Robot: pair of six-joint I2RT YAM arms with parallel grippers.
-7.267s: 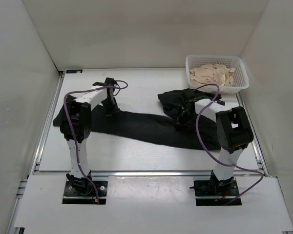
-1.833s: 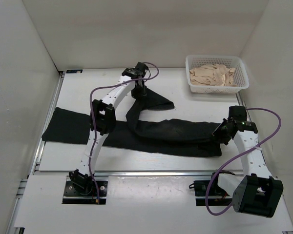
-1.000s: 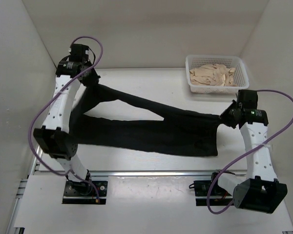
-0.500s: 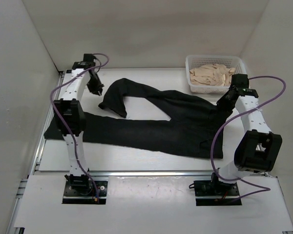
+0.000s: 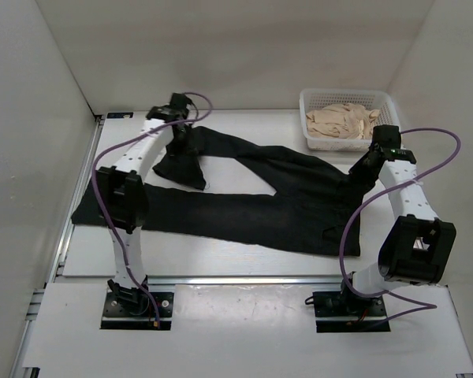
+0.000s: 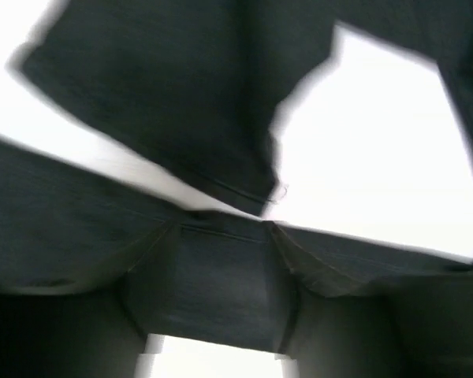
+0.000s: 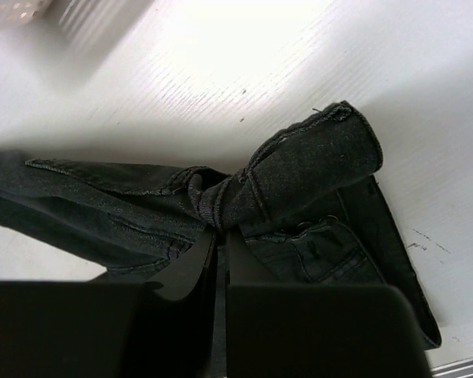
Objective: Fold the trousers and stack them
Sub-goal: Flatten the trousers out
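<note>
The black trousers (image 5: 244, 209) lie spread on the white table. One leg runs along the near side to the left. The other leg angles to the far left, its end bent toward the near leg. My left gripper (image 5: 183, 140) hovers over that far leg. In the blurred left wrist view its jaws (image 6: 221, 244) stand wide apart, with black cloth (image 6: 165, 102) across and below the gap. My right gripper (image 5: 361, 172) is at the waist end. In the right wrist view its fingers (image 7: 219, 240) are shut on a bunched fold of the trousers (image 7: 315, 165).
A white basket (image 5: 394, 118) with a beige cloth pile (image 5: 343, 120) stands at the far right, just behind my right gripper. White walls close in the table on the left, back and right. A metal rail (image 5: 236, 279) runs along the near edge.
My left gripper has swung from the far left corner to the right over the leg end and its jaws have spread apart. The leg end now lies on the table. My right gripper has moved to the right and risen.
</note>
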